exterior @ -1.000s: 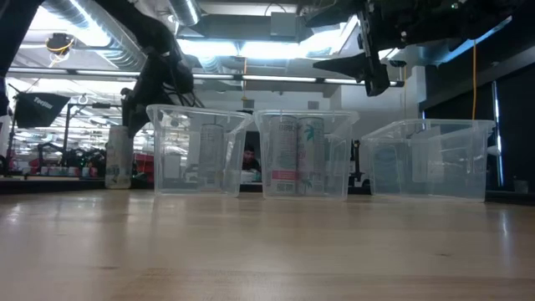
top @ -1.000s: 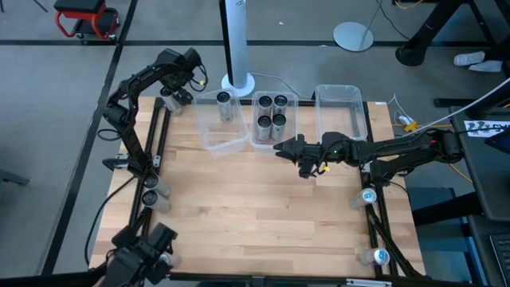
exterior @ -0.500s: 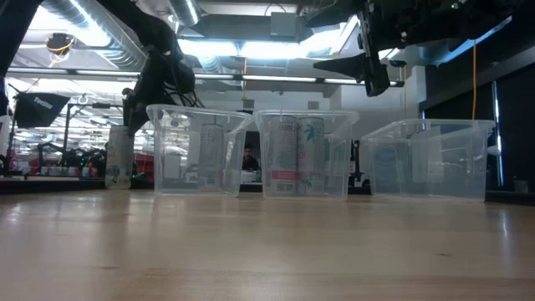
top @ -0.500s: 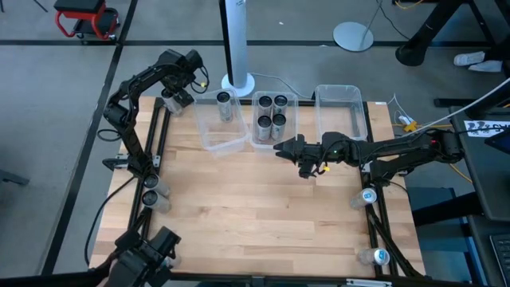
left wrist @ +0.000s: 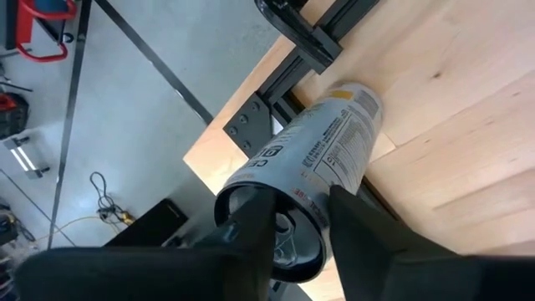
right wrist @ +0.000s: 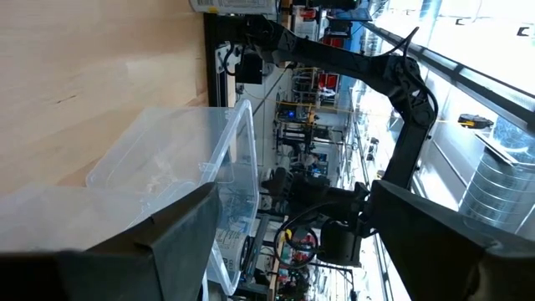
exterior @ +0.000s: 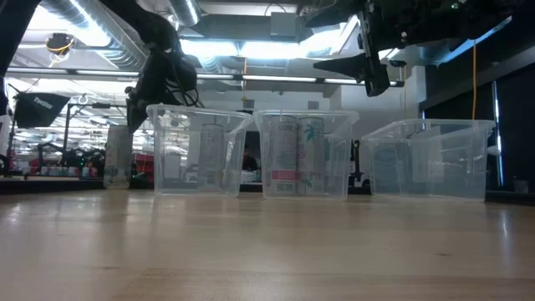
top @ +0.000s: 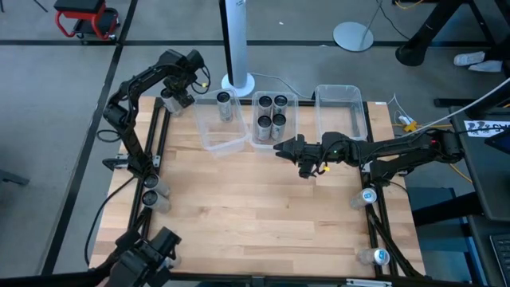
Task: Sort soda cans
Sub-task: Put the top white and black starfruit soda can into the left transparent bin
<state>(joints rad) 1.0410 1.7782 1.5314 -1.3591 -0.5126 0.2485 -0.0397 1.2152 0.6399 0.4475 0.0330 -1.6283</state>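
High view: the left hand (top: 177, 93) at the far-left corner of the surface (top: 255, 207) is seen drawn in around a standing soda can (left wrist: 305, 188) compared with a second ago, fingers (left wrist: 251, 242) now pinching it near its top, so a pickup toward the clear bins (top: 221, 121) is judged to be starting. The right hand (top: 280, 148) is held spread and empty above the surface, just in front of the middle bin. The gripped can is shown silver-sided with fine print, dark-topped, upright beside the frame rail; other cans sit in two bins and at the surface edges.

Wood table (top: 255, 199) w/ 3 bins (top: 221, 127), cans (top: 150, 198).
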